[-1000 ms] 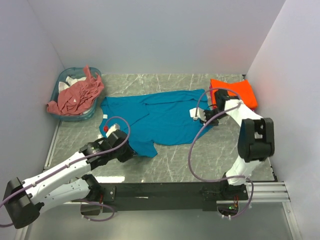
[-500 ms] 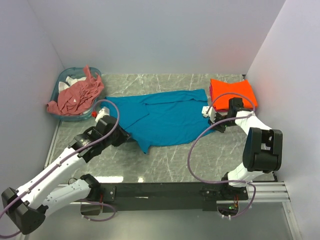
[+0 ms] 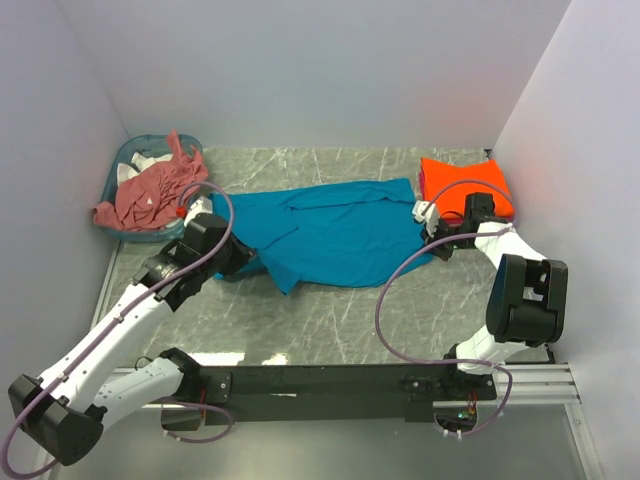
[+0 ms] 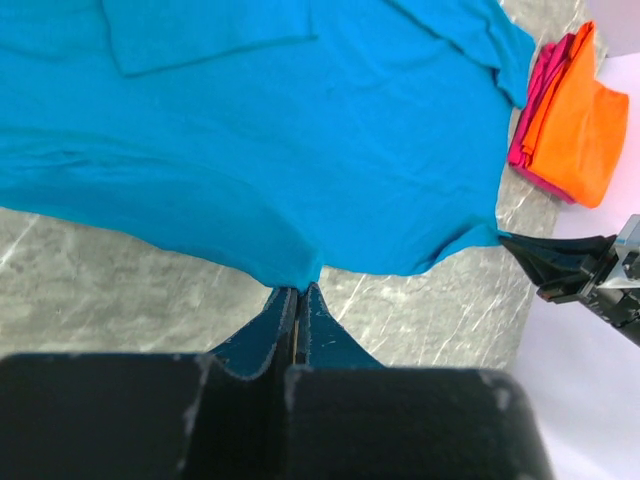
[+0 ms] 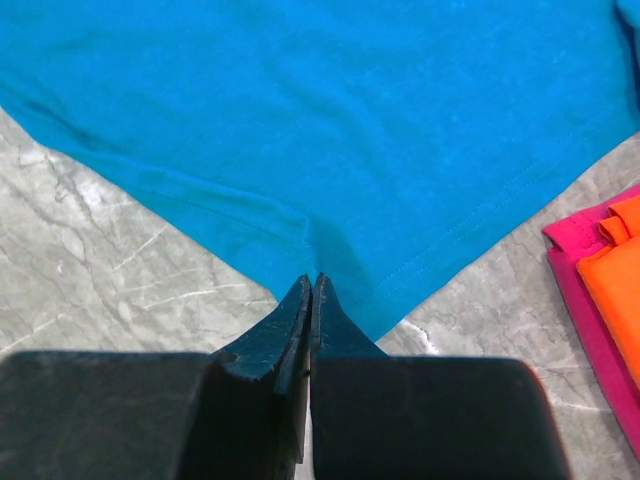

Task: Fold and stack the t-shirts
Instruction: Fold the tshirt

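Observation:
The teal-blue t-shirt point(image 3: 335, 228) lies stretched across the table's middle. My left gripper point(image 3: 243, 262) is shut on its near-left edge, and its closed tips point(image 4: 298, 292) pinch the cloth point(image 4: 260, 150). My right gripper point(image 3: 433, 245) is shut on the shirt's right corner point(image 5: 330, 130), and its tips point(image 5: 311, 283) are closed on the hem. It also shows in the left wrist view point(image 4: 508, 240). The bright orange t-shirt point(image 3: 466, 184) lies folded at the far right on a magenta folded cloth point(image 4: 528, 142). The salmon-pink t-shirt point(image 3: 152, 193) hangs crumpled over the basket.
A teal plastic basket point(image 3: 122, 163) stands at the far left against the wall, with white cloth inside. White walls close in the left, back and right. The right gripper is close beside the orange stack. Bare marble table point(image 3: 350, 320) lies in front of the shirt.
My left gripper has carried the shirt's near edge back and leftward. My right gripper has held its corner nearly still beside the orange stack. The shirt now lies more stretched out.

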